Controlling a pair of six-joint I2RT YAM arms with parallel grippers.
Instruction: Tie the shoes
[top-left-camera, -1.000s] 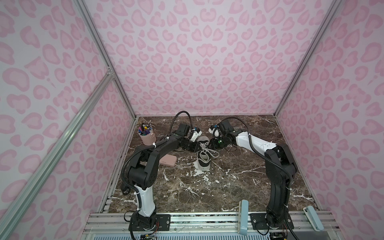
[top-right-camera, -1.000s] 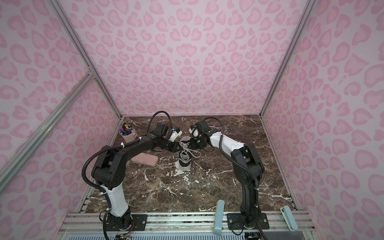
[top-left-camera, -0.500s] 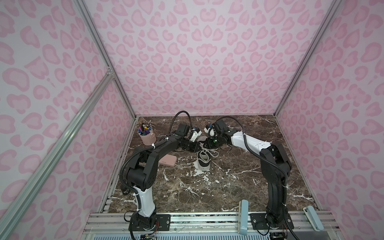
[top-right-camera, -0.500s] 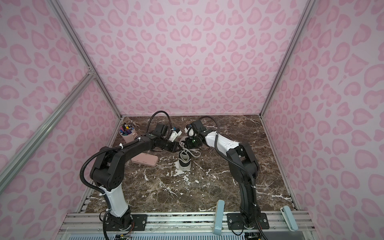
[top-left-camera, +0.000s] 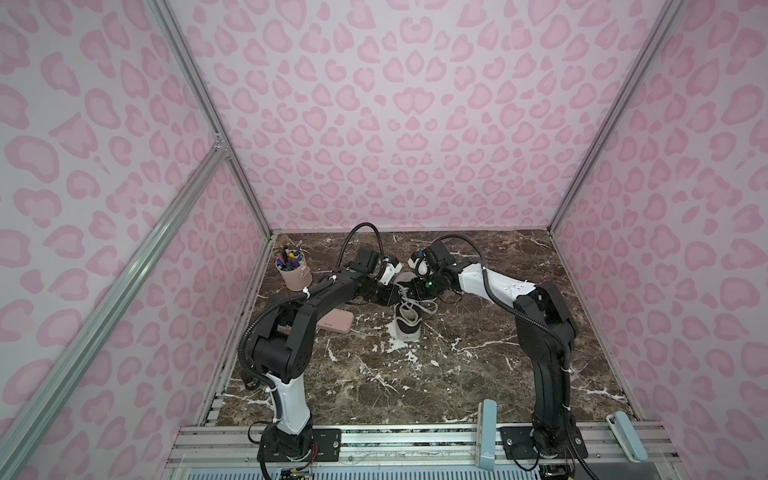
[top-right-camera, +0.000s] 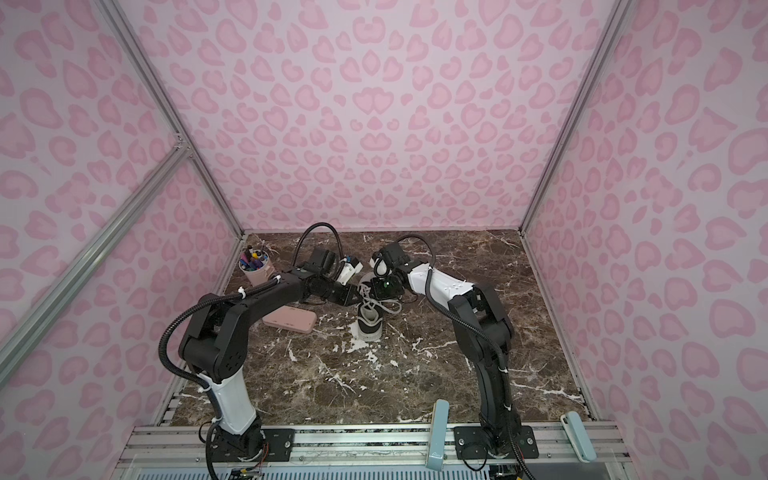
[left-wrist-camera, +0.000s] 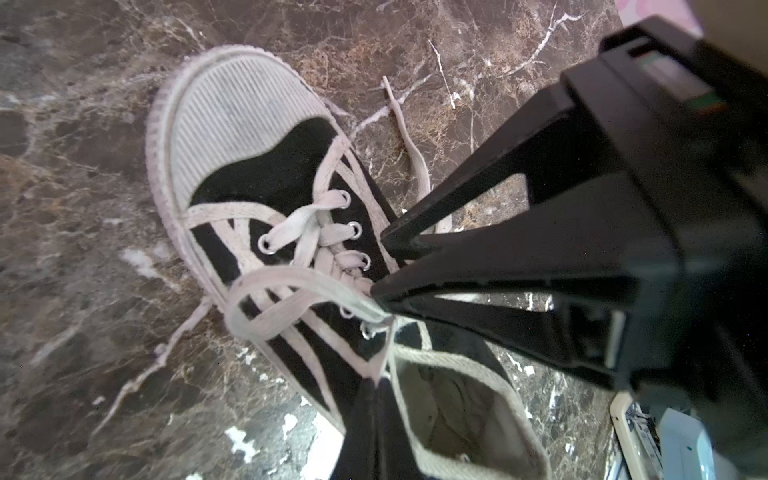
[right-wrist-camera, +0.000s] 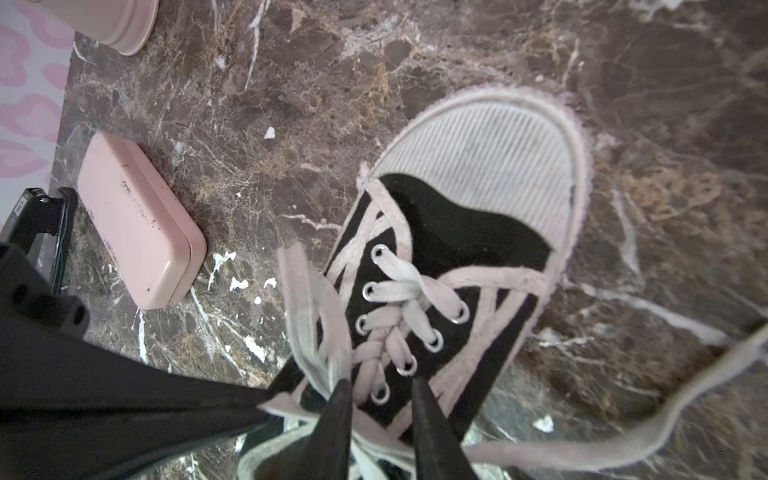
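1. Both top views: the sneaker (top-left-camera: 406, 324) is seen upright on the table (top-left-camera: 457, 374), toe toward the far edge.
2. Left wrist view: the left gripper (left-wrist-camera: 374, 407) is shown pressed together beside the top eyelets.
3. Right wrist view: no lace is pinched by it; the right gripper (right-wrist-camera: 379, 384) is held slightly spread.

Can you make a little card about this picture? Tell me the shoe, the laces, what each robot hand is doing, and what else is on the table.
shoe: one black sneaker, white toe cap, upright on the marble table
laces: white laces, not yet a bow; one loop lifted, one end on the table
left gripper: shut, pinching a lace by the shoe's opening
right gripper: jaws apart over the top eyelets
other things: pink case lying flat beside the shoe; pink cup of pens at the back left
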